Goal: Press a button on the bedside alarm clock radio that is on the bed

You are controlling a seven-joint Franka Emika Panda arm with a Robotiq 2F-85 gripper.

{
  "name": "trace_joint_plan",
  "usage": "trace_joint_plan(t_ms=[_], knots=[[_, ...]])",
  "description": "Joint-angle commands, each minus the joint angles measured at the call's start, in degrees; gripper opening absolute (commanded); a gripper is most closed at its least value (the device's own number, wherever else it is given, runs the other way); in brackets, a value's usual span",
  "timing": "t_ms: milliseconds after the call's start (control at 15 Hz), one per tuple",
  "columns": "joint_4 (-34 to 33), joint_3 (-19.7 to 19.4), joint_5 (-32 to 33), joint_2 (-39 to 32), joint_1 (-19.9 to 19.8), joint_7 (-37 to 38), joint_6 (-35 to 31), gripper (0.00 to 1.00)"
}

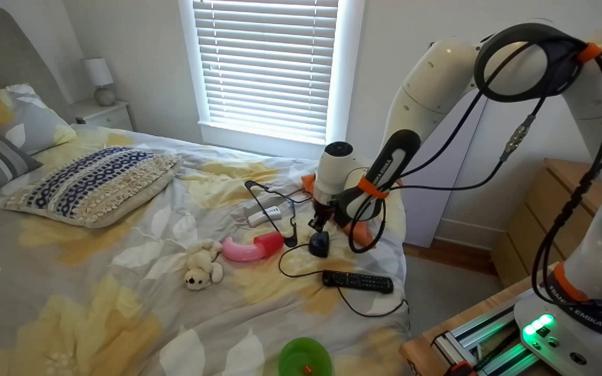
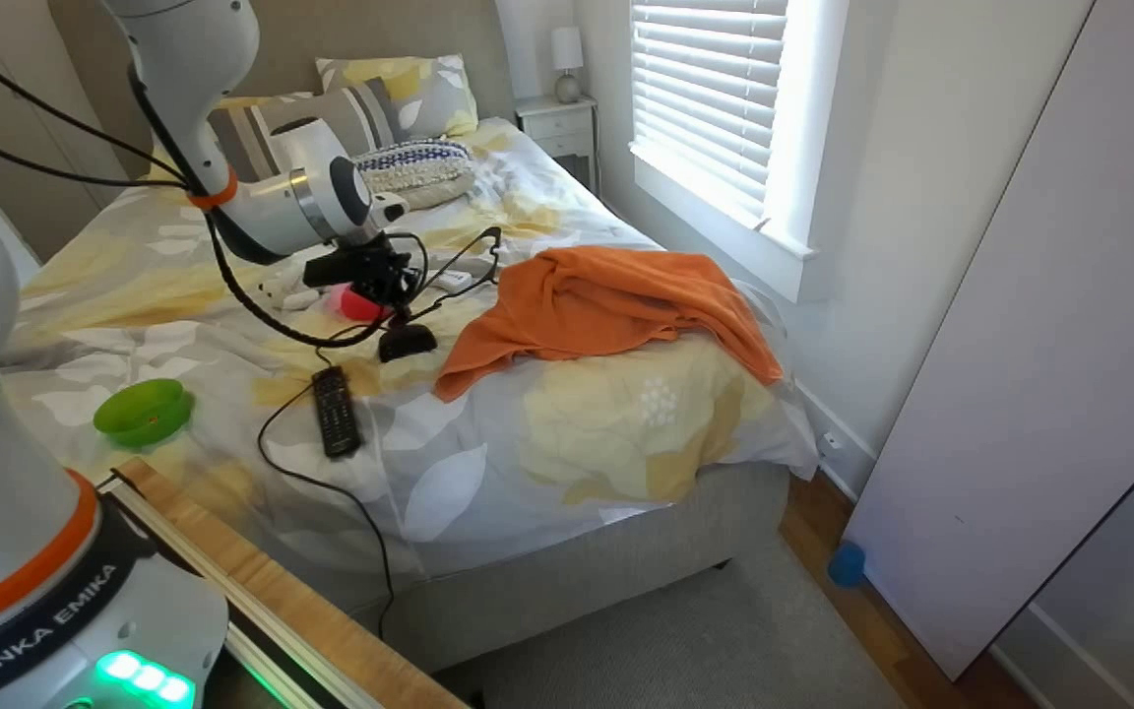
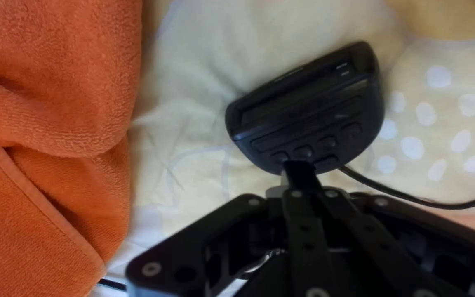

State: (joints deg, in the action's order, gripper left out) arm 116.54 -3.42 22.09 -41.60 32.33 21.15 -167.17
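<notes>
The bedside alarm clock radio is a small black boxy gadget with a thin black cord. It lies on the floral bed [image 1: 123, 308] in both exterior views, as the clock radio [image 1: 319, 244] and the same clock radio [image 2: 408, 344]. In the wrist view the clock radio [image 3: 307, 111] shows its display edge and several raised buttons. My gripper [image 3: 299, 167] is shut and empty, pointing down. Its fingertips overlap the lower row of buttons in that view; I cannot tell whether they touch. In an exterior view the gripper [image 1: 315, 225] is just above the clock radio.
An orange cloth [image 2: 616, 305] lies beside the clock radio. A black remote [image 1: 358, 281], a pink-and-red object [image 1: 246, 250], a stuffed toy [image 1: 201, 266], a black hanger [image 1: 262, 203], a white box [image 1: 264, 215] and a green bowl [image 1: 305, 355] are also on the bed.
</notes>
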Motion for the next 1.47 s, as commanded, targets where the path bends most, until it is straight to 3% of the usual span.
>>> trace_joint_plan(t_ms=[0,667,1400], knots=[[-1.9,-2.8,-2.2,-2.6,3.5,-0.4,-1.2,0.0],[-4.0,-7.6,-2.9,-5.1,8.2,-0.4,-0.7,0.0],[-5.5,-7.2,-3.8,-7.3,8.5,-1.5,0.3,0.0]])
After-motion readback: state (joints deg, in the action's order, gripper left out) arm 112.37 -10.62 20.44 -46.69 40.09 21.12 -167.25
